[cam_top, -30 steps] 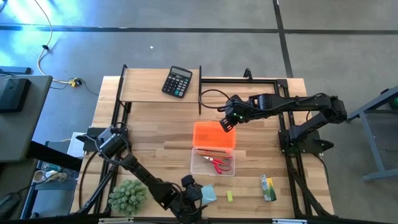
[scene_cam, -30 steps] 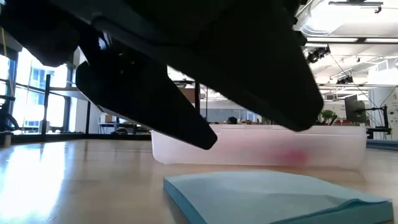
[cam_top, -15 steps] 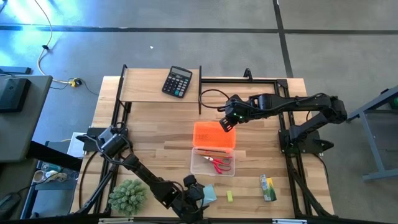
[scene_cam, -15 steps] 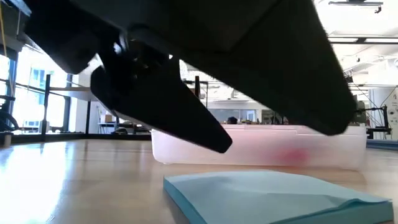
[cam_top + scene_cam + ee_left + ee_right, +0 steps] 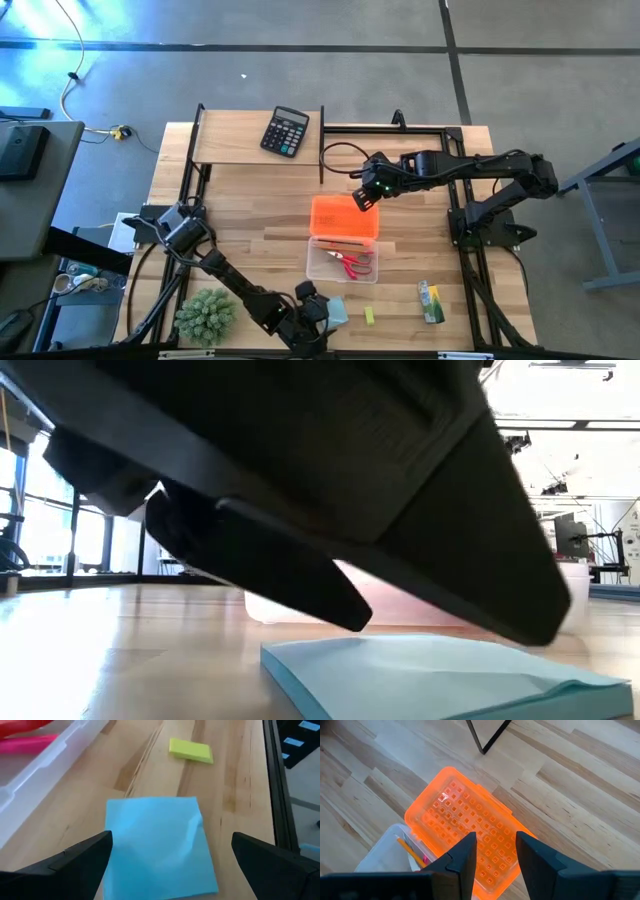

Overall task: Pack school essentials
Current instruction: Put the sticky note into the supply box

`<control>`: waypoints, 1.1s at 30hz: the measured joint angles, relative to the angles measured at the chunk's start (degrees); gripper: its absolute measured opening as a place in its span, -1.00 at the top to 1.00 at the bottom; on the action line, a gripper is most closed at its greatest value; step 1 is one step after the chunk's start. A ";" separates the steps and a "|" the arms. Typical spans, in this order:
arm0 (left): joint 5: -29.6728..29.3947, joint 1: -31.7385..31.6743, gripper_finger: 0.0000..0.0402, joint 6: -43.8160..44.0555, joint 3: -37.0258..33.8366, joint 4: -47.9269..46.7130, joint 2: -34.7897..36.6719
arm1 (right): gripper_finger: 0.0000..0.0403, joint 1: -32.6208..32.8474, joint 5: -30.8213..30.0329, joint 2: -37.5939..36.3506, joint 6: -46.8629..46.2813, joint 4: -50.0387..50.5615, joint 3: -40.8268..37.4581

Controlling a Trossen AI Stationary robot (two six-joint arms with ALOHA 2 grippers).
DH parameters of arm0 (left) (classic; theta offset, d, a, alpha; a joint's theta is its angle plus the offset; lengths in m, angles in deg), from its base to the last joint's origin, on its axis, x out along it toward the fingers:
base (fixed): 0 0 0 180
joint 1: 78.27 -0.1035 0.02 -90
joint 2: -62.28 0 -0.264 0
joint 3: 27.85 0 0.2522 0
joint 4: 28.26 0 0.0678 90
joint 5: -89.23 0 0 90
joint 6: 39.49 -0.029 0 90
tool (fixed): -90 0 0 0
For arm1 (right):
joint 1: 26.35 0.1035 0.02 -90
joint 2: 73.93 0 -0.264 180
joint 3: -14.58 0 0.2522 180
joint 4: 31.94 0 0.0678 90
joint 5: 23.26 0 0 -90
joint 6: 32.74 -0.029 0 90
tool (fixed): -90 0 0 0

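Notepad [image 5: 160, 845], light blue and square, lies flat on the wooden surface [image 5: 250, 210] near its front edge, and the left gripper [image 5: 170, 857] hangs right over it. Its two dark fingers [image 5: 75, 857] are spread as wide as they go, one to each side of the pad, holding nothing. In the low view the fingers sit just above the pad's top sheet; whether they touch it cannot be told.

Just beyond the pad lies the yellow block [image 5: 191, 750], apart from it. The green-yellow packet [image 5: 431, 301] lies farther right, near the surface's right edge.

The clear box [image 5: 342, 260] stands just behind the pad. Inside it are the red-handled scissors [image 5: 352, 264], a pencil [image 5: 410, 849] and something pink [image 5: 25, 742] along one wall, likely the pen. The orange lid [image 5: 470, 845] lies touching the box's far side.

The right gripper [image 5: 492, 857] hovers above the orange lid, well apart from the pad. Its fingers [image 5: 462, 855] stand partly open with a narrow gap between them and nothing in it.

A calculator [image 5: 285, 131] rests at the back of the surface, and a spiky green plant [image 5: 205, 315] stands at the front left corner, beside the left arm.
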 joint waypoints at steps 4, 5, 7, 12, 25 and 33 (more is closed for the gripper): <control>-0.77 -0.01 -0.99 -0.50 0.11 -0.30 -1.48 | 0.36 0.00 -0.01 0.02 -0.15 -0.17 0.00; -0.53 -0.02 -0.99 -0.51 0.19 0.03 -1.87 | 0.36 0.00 -0.02 0.02 -0.64 -0.28 0.00; -0.64 0.13 -0.99 -0.70 0.26 0.44 -2.75 | 0.36 0.00 0.00 0.02 -1.06 -0.27 0.00; -0.36 0.24 -0.99 -1.16 0.35 -2.29 -3.03 | 0.36 0.00 -0.01 0.02 -1.06 -0.40 0.00; 0.23 -0.36 -0.99 -3.00 0.26 -5.54 -3.05 | 0.36 0.00 0.00 0.02 -1.25 -0.40 0.00; 0.90 -0.42 -0.86 -2.52 0.20 -5.85 -2.97 | 0.36 0.00 0.00 0.02 -1.23 -0.40 0.00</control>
